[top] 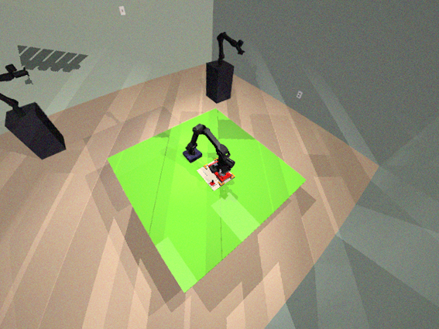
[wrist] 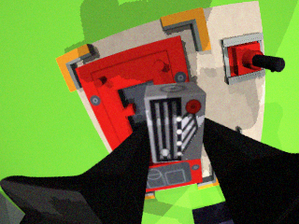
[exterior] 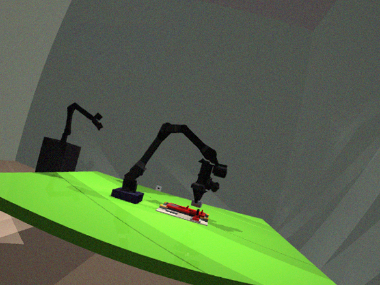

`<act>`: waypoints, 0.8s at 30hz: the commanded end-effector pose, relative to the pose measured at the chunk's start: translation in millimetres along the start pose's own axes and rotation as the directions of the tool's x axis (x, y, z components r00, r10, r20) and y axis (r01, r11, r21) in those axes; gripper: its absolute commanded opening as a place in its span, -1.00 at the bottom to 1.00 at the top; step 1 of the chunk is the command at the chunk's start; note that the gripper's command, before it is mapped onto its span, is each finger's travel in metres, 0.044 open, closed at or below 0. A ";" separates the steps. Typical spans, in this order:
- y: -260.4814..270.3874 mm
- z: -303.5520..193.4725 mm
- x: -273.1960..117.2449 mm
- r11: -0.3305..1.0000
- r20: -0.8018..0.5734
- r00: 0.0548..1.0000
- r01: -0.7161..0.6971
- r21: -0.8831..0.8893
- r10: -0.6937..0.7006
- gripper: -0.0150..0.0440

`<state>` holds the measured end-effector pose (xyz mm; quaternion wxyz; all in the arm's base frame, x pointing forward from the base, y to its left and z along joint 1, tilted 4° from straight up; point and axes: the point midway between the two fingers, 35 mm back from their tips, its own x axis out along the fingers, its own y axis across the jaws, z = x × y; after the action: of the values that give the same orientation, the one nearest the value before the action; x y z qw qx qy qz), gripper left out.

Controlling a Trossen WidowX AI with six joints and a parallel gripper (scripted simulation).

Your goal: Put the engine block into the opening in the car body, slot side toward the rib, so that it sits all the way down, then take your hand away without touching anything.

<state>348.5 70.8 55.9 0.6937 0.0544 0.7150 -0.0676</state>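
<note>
A: Entry: state of the gripper to be recorded.

B: It is noted as clenched on the engine block; the grey block is seen pinched between the two dark fingers in the wrist view, ribbed top face toward the camera.

A: Position of the block?

B: It is held above the red car body, which lies on a pale base plate on the green table. In the exterior view the block is seen just over the far end of the car body, apparently not touching it.

A: Is the opening lined up?

B: A dark recess in the red body is seen partly covered by the block. Alignment is judged close, but slot and rib cannot be made out, so orientation cannot be confirmed.

A: Progress?

B: Pick-up and carry are judged done. Lowering, pressing fully home, release and a clean withdrawal are left. A separate red part with a black peg beside the body is to be avoided.
</note>
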 end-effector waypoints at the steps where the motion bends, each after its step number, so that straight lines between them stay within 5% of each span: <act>1: 10.7 -2.4 3.5 0.998 -0.001 1.000 -0.005 -0.056 0.005 -0.49; 9: 27.5 -7.4 10.7 0.987 -0.003 1.000 -0.006 -0.161 0.006 -0.49; 15: 26.5 -8.5 10.7 0.985 -0.003 1.000 -0.006 -0.173 0.006 0.04; 24: 26.6 -8.5 10.7 0.986 -0.003 1.000 -0.006 -0.166 0.006 0.05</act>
<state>344.2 97.5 44.7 0.6944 -0.0032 0.7196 -0.0063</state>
